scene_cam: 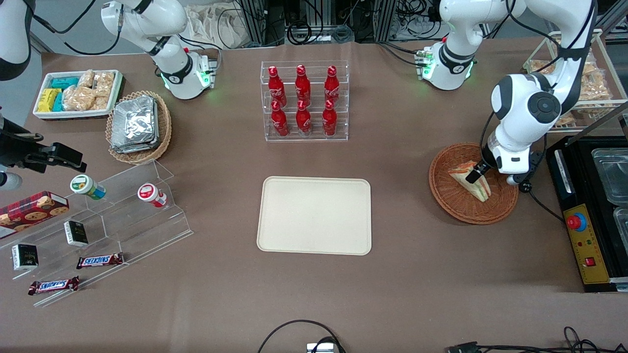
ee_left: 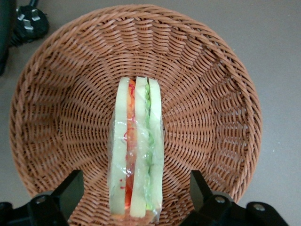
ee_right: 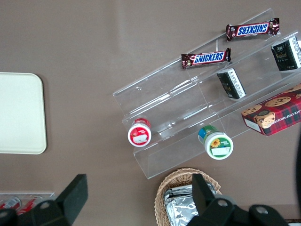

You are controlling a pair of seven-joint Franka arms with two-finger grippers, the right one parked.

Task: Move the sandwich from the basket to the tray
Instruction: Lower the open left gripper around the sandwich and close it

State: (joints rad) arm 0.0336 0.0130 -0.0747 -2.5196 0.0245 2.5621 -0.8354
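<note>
Nearest the front camera, one cable loop [scene_cam: 299, 336] lies on the brown worktop [scene_cam: 422, 294], its ends cut off at the frame edge. Two Snickers bars [scene_cam: 53, 285] sit on the clear stepped display [scene_cam: 122, 230] toward the parked arm's end, with two small dark boxes [scene_cam: 76, 233], one cookie box [scene_cam: 32, 209] partly cropped, and two capped cups [scene_cam: 87, 187] standing upright on the steps.

One cream tray [scene_cam: 314, 215] lies flat mid-worktop, nothing on it.

Well apart from the tray, toward the working arm's end, sits the one reddish-brown basket [scene_cam: 454, 198], and the single sandwich [scene_cam: 478, 185] is in it. The gripper [scene_cam: 475, 172] hovers low over the sandwich, at about one o'clock of the wedge in the front view, and the arm's wrist hides the basket rim at about two o'clock. In the wrist view the sandwich [ee_left: 136, 155] stands on edge, wrapped in clear film, its near end cut off; the basket [ee_left: 211, 94] rings it. The jaws stand spread, one finger [ee_left: 70, 190] each side of the wedge, neither touching it.

Farther from the camera, six red bottles [scene_cam: 302, 100] stand in a clear rack [scene_cam: 305, 135], two rows of three. One tan basket [scene_cam: 166, 122] holds stacked foil packs, count unreadable. One white bin [scene_cam: 76, 93] holds snack packets.
</note>
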